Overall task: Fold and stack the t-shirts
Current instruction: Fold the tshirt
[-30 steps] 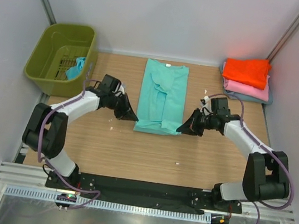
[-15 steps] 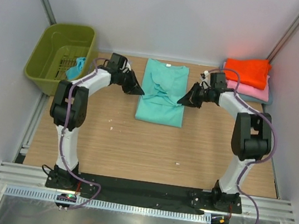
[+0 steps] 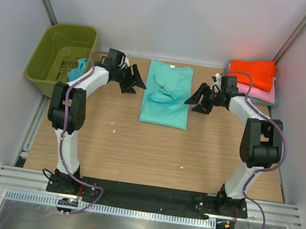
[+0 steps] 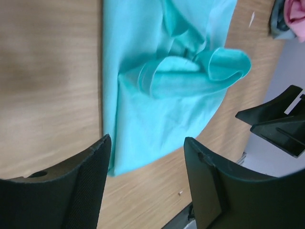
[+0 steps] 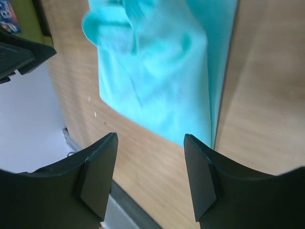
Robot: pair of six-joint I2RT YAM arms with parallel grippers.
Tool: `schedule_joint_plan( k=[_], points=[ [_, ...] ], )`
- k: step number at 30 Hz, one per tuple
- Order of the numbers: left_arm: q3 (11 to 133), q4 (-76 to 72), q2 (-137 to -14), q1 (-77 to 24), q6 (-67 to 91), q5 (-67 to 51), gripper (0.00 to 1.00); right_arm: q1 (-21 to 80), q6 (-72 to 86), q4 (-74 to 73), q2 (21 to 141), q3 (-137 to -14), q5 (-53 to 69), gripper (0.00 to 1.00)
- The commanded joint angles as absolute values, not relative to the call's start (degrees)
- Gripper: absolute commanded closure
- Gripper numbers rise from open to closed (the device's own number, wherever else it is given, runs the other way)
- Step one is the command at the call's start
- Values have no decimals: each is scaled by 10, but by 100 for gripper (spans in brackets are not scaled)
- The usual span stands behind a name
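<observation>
Between both grippers [image 3: 136, 83] [image 3: 198, 100], teal t-shirt [image 3: 166, 104], apparently untouched

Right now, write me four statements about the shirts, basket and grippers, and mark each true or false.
1. The left gripper and right gripper are open and hold nothing. True.
2. The orange t-shirt lies under the pink t-shirt. False: it lies on top.
3. The teal t-shirt lies on the table between the two grippers. True.
4. The basket is empty. False: a teal cloth lies in it.
</observation>
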State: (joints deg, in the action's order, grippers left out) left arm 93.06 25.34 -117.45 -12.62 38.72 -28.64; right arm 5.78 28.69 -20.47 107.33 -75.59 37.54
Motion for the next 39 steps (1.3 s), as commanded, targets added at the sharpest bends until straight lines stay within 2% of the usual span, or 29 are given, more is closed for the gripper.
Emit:
schedule_joint_plan(
  k=[1, 5, 18, 29, 32, 36, 37, 38, 39],
  points=[
    [848, 302, -1134, -112, 398, -358, 36, 56, 314, -211, 1013, -673, 410, 36],
    [796, 304, -1130, -112, 407, -388, 36, 55, 310, -208, 1008, -621, 410, 37],
    [737, 261, -1158, -115, 452, -401, 36, 57, 300, -208, 1072, -624, 396, 37],
    [756, 256, -1204, -156, 447, -382, 40, 82, 301, -206, 1117, -636, 389, 38],
    [762, 256, -1209, -163, 447, -378, 42, 91, 306, -202, 1121, -642, 392, 41],
    [760, 256, -1209, -165, 448, -376, 56, 93, 305, -200, 1114, -639, 397, 51],
    [758, 256, -1207, -164, 448, -374, 67, 91, 302, -201, 1111, -639, 397, 54],
    [756, 257, -1204, -164, 449, -373, 73, 91, 299, -206, 1102, -640, 397, 63],
    [755, 263, -1201, -164, 450, -370, 84, 91, 297, -207, 1099, -638, 399, 69]
  ],
)
